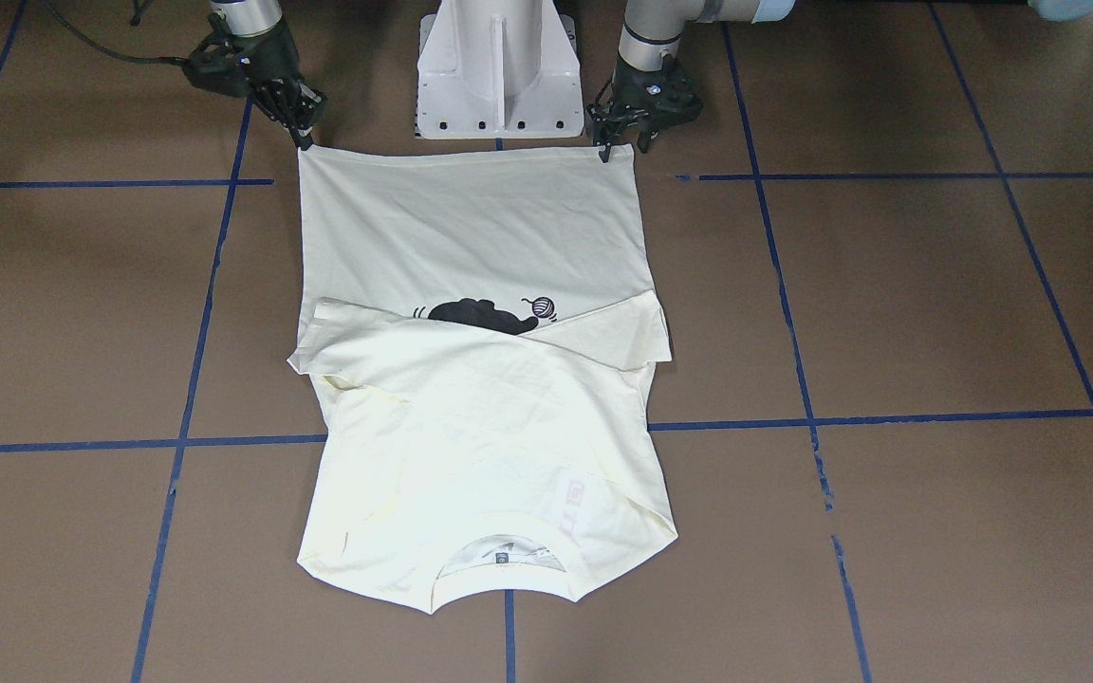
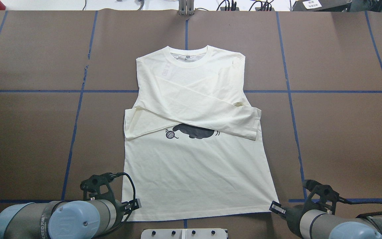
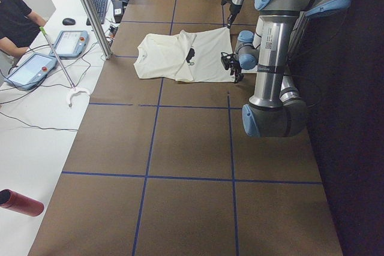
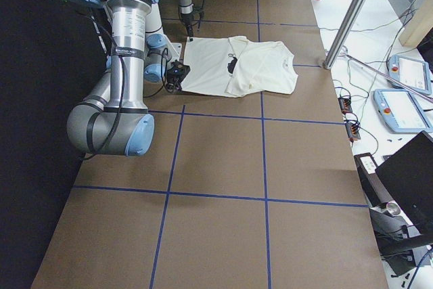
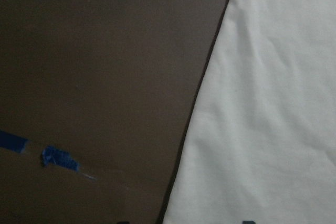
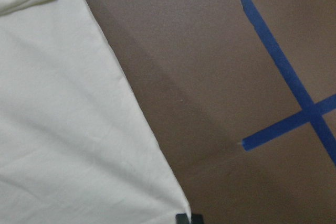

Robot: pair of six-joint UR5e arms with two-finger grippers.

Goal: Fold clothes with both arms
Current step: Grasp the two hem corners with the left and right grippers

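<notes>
One cream long-sleeved T-shirt, flat at the middle of the brown table, print side up. Collar at the far end, on the central blue tape line. Hem straight and nearest the robot, just short of the white pedestal base. Both sleeves crossed over the chest, covering the top of the black cat print; each cuff pokes slightly past a side edge. Left gripper: at the hem's left corner, fingers spread, one at the cloth edge. Right gripper: tip at the hem's right corner; fingers closed, pinching the cloth. Broad brown surface lies to both sides of the shirt and beyond the collar.
</notes>
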